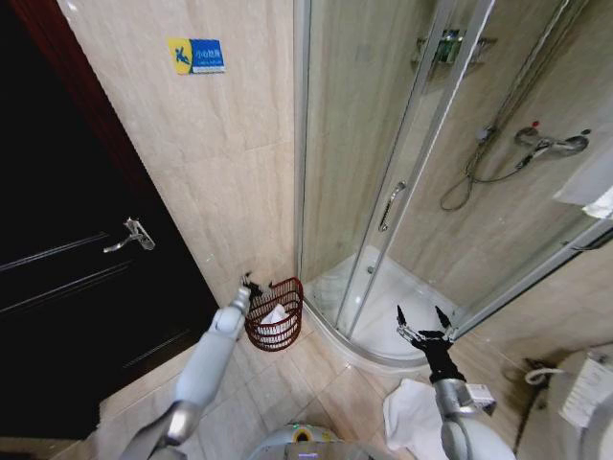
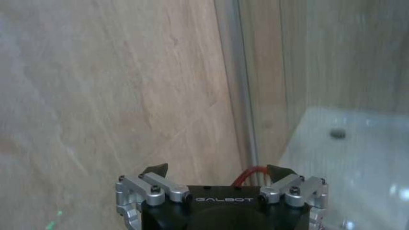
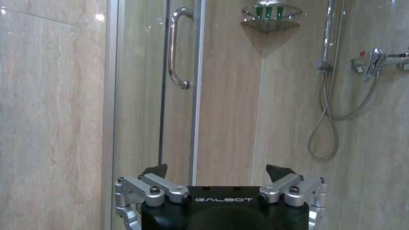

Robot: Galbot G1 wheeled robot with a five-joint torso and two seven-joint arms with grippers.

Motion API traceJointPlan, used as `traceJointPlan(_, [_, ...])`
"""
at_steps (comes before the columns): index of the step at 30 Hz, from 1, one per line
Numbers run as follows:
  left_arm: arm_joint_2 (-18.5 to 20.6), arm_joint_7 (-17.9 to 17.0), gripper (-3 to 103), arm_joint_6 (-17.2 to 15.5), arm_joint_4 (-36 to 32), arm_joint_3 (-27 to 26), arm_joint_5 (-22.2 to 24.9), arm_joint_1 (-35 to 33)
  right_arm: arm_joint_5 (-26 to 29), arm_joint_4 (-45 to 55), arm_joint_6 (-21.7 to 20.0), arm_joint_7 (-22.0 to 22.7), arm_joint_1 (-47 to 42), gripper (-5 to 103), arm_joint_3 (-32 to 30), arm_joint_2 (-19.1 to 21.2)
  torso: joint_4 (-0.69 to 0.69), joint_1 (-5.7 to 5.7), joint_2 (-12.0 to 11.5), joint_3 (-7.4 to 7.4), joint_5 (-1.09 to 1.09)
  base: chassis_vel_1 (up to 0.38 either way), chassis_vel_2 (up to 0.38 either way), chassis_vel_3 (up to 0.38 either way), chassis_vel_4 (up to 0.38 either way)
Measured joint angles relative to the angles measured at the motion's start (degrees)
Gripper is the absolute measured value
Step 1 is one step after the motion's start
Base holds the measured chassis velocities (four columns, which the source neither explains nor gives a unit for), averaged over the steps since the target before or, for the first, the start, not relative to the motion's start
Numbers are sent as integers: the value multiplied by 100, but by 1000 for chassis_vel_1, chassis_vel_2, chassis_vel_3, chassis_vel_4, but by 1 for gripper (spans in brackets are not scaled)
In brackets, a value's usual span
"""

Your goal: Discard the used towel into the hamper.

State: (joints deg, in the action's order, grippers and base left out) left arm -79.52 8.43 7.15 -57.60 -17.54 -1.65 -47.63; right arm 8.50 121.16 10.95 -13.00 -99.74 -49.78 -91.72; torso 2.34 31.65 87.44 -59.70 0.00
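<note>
Our right gripper (image 1: 425, 320) spread by the shower, left gripper (image 1: 251, 284) spread beside the hamper (image 1: 276, 316), white towel (image 1: 274, 315) inside.

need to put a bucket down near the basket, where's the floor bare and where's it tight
Bare tile lies between the dark door and the hamper, though the left arm reaches over it, its open left gripper at the hamper's rim. It is tight between hamper and shower curb. To the right, a white towel covers the floor under the open right gripper.
</note>
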Motion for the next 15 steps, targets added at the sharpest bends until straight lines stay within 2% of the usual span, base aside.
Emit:
traceJointPlan(1, [-61, -11, 100, 247, -70, -92, 266, -121, 17, 0, -2, 4, 2, 100, -15, 8, 0, -1, 0, 0, 1, 0, 0, 0, 0])
traceJointPlan(2, [-61, -11, 100, 247, -70, -92, 266, -121, 17, 0, -2, 4, 2, 100, -15, 8, 0, -1, 0, 0, 1, 0, 0, 0, 0])
traceJointPlan(5, [-205, -185, 100, 699, -664, -398, 819, -495, 43, 4, -13, 10, 6, 100, -10, -2, -2, -1, 0, 0, 1, 0, 0, 0, 0])
traceJointPlan(7, [-220, -262, 100, 722, -894, -450, 926, -619, 42, 2, -14, 11, 10, 100, -5, -5, -2, 0, 0, 0, 1, 0, 0, 0, 0])
traceJointPlan(8, [-221, -421, 100, 761, -1362, -543, 1086, -878, 35, -1, -23, 11, 22, 100, 13, -9, -2, 0, 0, 0, 1, 0, 0, 0, 0])
traceJointPlan(10, [-200, -538, 100, 860, -1819, -692, 1161, -1179, 30, -1, -42, 9, 41, 100, 22, -9, -1, -1, 0, 1, 0, 0, 0, 0, 0])
traceJointPlan(11, [-200, -538, 100, 860, -1819, -692, 1161, -1179, 30, -1, -42, 9, 41, 100, 22, -9, -1, -1, 0, 1, 0, 0, 0, 0, 0])
traceJointPlan(13, [-81, -562, 100, 931, -2476, -971, 1366, -1614, 31, 21, -61, 7, 47, 100, 22, -3, -1, -1, 0, 1, 1, 0, 0, 0, 0])
traceJointPlan(15, [-27, -563, 100, 920, -2678, -1067, 1485, -1742, 36, 35, -67, 4, 38, 100, 19, 1, 0, -1, 0, 1, 1, 0, 0, 0, 0])
